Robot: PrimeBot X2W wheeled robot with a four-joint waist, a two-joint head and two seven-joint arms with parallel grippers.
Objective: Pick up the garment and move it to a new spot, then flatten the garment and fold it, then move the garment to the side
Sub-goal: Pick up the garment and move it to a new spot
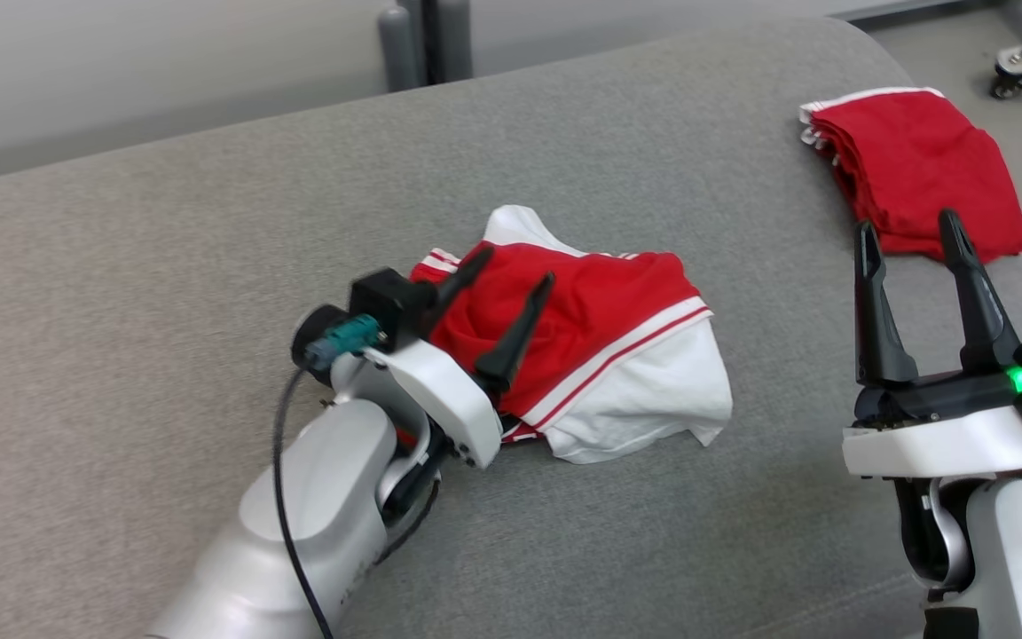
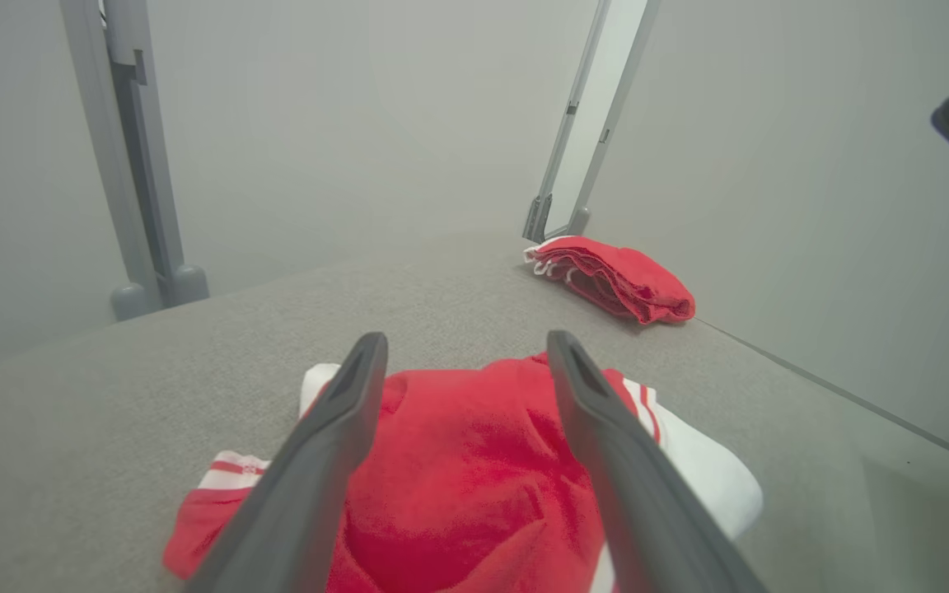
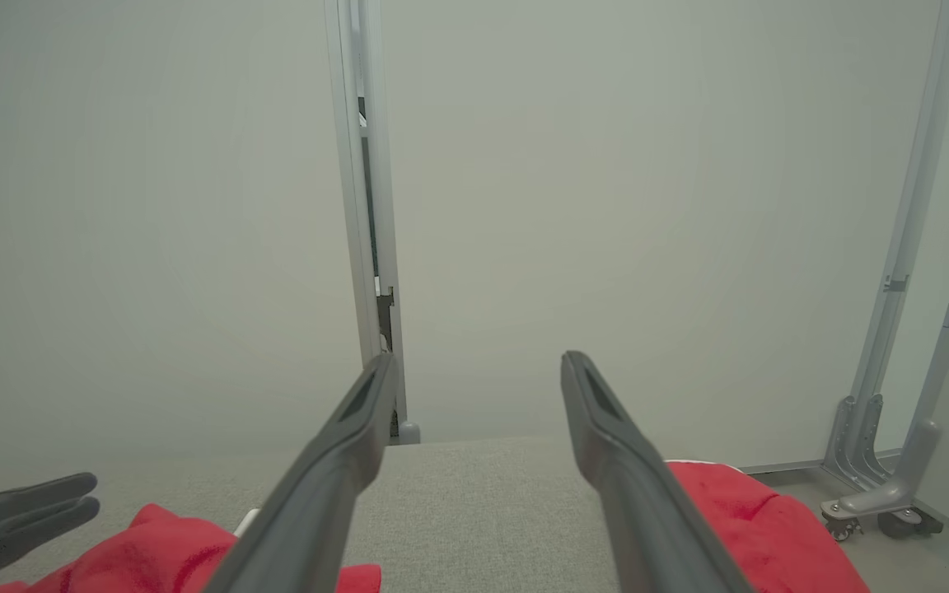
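Garment: red-and-white garment [image 1: 600,346], crumpled, near the middle of the grey cushion [image 1: 209,266]; white cloth spills toward the near right.
Left gripper: left gripper [image 1: 516,266] tilted low over the garment's left half, fingers spread apart, nothing pinched between them; contact with the cloth cannot be told.
Right gripper: right gripper [image 1: 908,224] raised at the near right, fingers wide apart, empty; tips just short of the folded red pile [image 1: 919,169].
Edges: the pile sits at the cushion's far right corner, its right side at the rim; the garment is well apart from every edge.
Open room: bare cushion left of the garment, and between the garment and the pile.
Left wrist view adds: the pile's layered fold edges with white trim; the floor beyond the cushion's right rim.
Right wrist view adds: a plain wall, an upright grey post [image 3: 367,247], a castor [image 3: 895,519] on the floor at right.
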